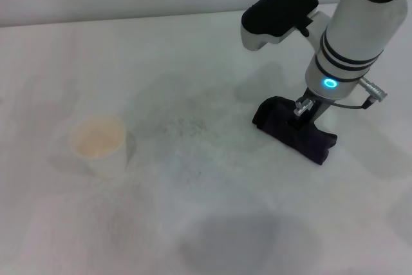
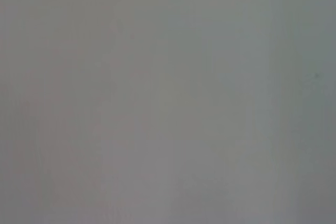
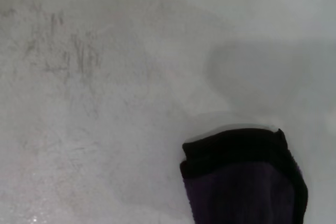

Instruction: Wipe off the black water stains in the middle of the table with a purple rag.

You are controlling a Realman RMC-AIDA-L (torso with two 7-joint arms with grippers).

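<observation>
A: What lies nearest on the broad white matte bench [image 1: 193, 223]?

B: Bare surface with a soft grey shadow patch at the near edge, a little right of centre. Farther in, on the left, stands a white paper cup [image 1: 100, 143], upright, its pale inside showing.

A: And in the middle?

B: Only faint grey speckled smudges [image 1: 183, 127], spread between the cup and the cloth. In the right wrist view they read as thin grey streaks [image 3: 73, 56] on the bench [image 3: 131, 24]. I cannot pick out any black water stains in these views.

A: Where is the cloth?

B: The dark purple, nearly black soft rag [image 1: 295, 131], a thick oblong bundle, lies on the bench right of centre, well apart from the cup. Its long side runs from far-left to near-right. The right wrist view shows one rounded end of it [image 3: 244, 174] resting on the white surface.

A: The right end effector?

B: The right end effector [image 1: 304, 109] comes straight down onto the top of the rag, metal fingers touching the cloth, beneath the white arm with black bands and a glowing blue ring. It appears clenched on the rag.

A: The left one?

B: Out of sight; its wrist view shows only plain grey.
</observation>
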